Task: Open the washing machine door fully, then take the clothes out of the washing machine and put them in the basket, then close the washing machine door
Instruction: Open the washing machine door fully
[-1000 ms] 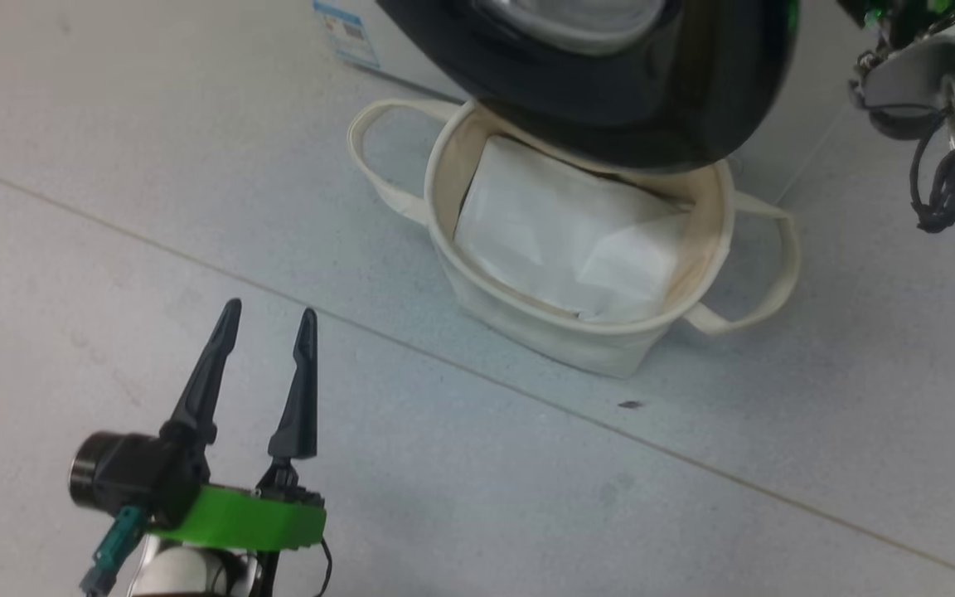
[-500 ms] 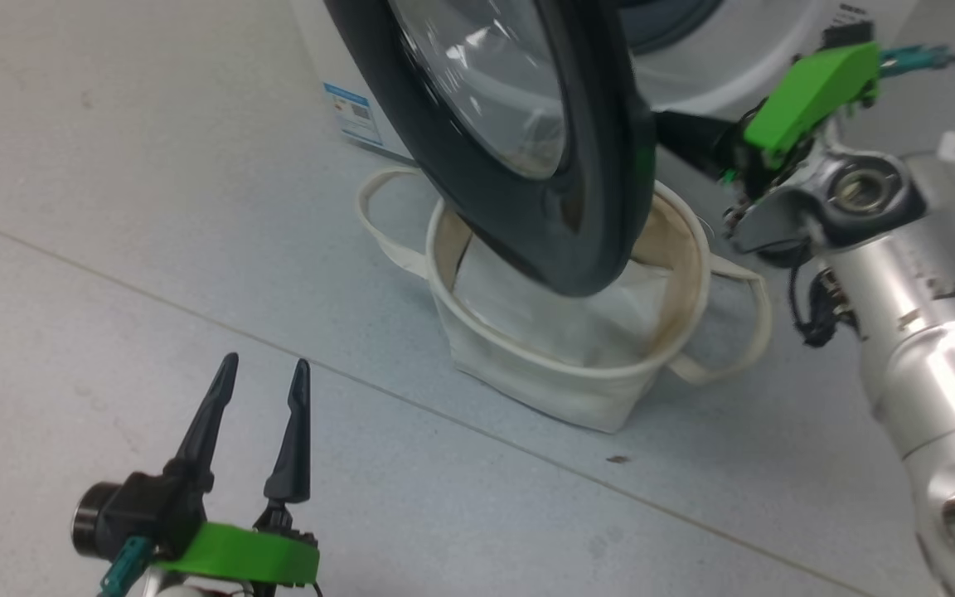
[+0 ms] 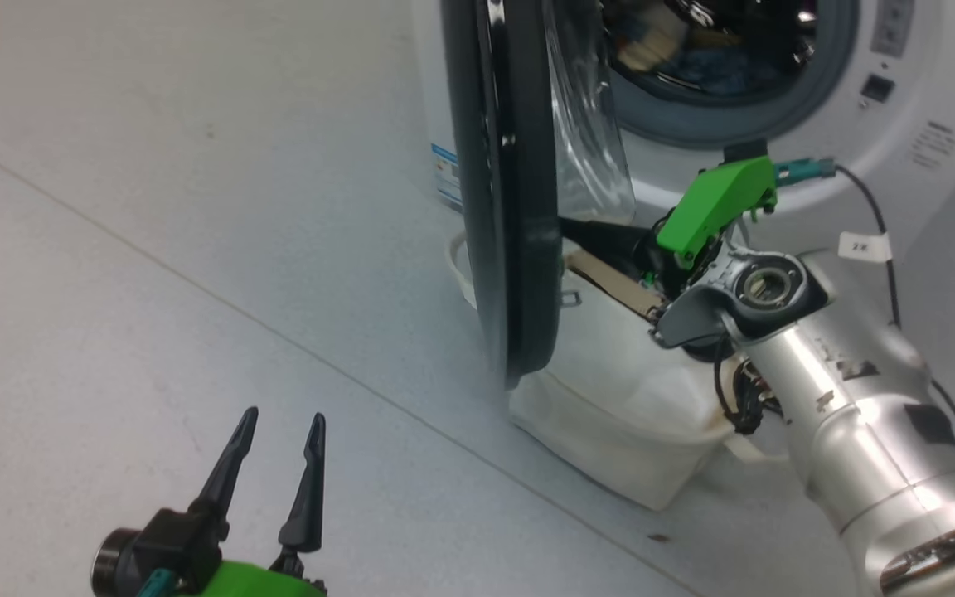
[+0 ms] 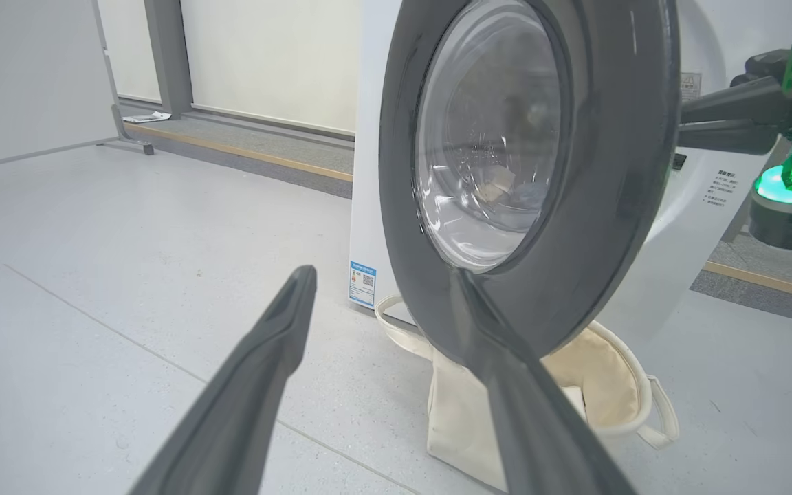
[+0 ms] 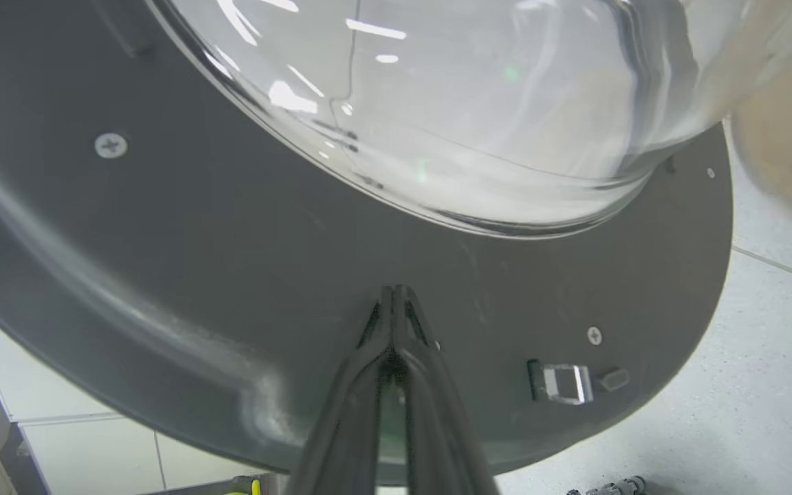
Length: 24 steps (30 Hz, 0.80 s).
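The washing machine door [image 3: 515,207] is being shown edge-on in the head view, as a tall dark band running from the top centre of the frame down to its middle, with its long line nearly upright. It is being held roughly square to the front of the washing machine [image 3: 859,191], so it is being judged as only partly open.

The right claw [image 3: 570,229] is being held fully shut with nothing gripped. Its joined tips are being set against the door's inner face, touching it or all but touching. In the right wrist view they are being shown at the centre of the frame, on the dark rim just below the bulging glass.

The door is lying directly to the frame's left of this claw, so any further opening is being judged as a push toward that side. The right arm is clearly the nearer one.

The left claw [image 3: 283,417] is being held at the lower left of the head view, on the door's outer side and well apart from it. Its fingers are being spread wide and nothing is being held.

The basket [image 3: 635,452] is being partly covered by the door's lower rim and the right arm, just right of the frame's centre. The clothes [image 3: 705,66] are being glimpsed inside the drum at the top right, not yet taken out.
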Motion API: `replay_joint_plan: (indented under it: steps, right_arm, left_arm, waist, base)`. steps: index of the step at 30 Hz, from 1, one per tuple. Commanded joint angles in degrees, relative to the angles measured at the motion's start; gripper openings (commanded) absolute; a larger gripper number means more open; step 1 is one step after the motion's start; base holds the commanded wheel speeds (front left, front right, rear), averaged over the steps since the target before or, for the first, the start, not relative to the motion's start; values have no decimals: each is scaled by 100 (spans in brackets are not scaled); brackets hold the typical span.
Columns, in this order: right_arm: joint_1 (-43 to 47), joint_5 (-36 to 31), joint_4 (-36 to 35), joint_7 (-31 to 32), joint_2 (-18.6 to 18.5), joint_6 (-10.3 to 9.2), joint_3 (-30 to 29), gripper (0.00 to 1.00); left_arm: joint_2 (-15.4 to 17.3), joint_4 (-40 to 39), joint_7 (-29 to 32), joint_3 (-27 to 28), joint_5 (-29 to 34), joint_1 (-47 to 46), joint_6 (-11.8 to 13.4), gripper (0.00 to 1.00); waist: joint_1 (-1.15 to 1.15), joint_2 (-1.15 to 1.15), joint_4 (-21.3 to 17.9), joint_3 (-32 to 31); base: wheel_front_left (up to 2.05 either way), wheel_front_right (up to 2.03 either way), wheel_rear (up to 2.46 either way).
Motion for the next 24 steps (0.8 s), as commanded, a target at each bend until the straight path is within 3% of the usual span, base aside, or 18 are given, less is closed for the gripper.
replay_joint_plan:
  steps: [1, 17, 18, 19, 24]
  right_arm:
    - [-14, 92, -231, -81, 203, 43, 89, 0]
    - [253, 533, -257, -612, 242, 43, 802, 0]
    - [280, 491, -288, -658, 242, 43, 828, 69]
    - [311, 454, -330, -709, 242, 43, 845, 99]
    - [514, 302, -618, -965, 170, 43, 867, 100]
  left_arm:
    - [108, -149, -13, 155, 23, -87, -30, 100]
    - [259, -201, 81, 155, -64, -12, 23, 100]
    - [275, -206, 87, 164, -71, -5, 28, 100]
    - [287, -216, 91, 176, -85, -1, 33, 100]
    - [354, -278, 101, 239, -131, 16, 75, 100]
  waist:
    - [0, 0, 253, -239]
    - [0, 0, 170, -506]
    - [0, 0, 131, -519]
    - [0, 0, 88, -527]
    - [0, 0, -120, -557]
  base:
    - [0, 0, 0]
    - [0, 0, 0]
    - [0, 0, 0]
    - [0, 0, 0]
    - [0, 0, 0]
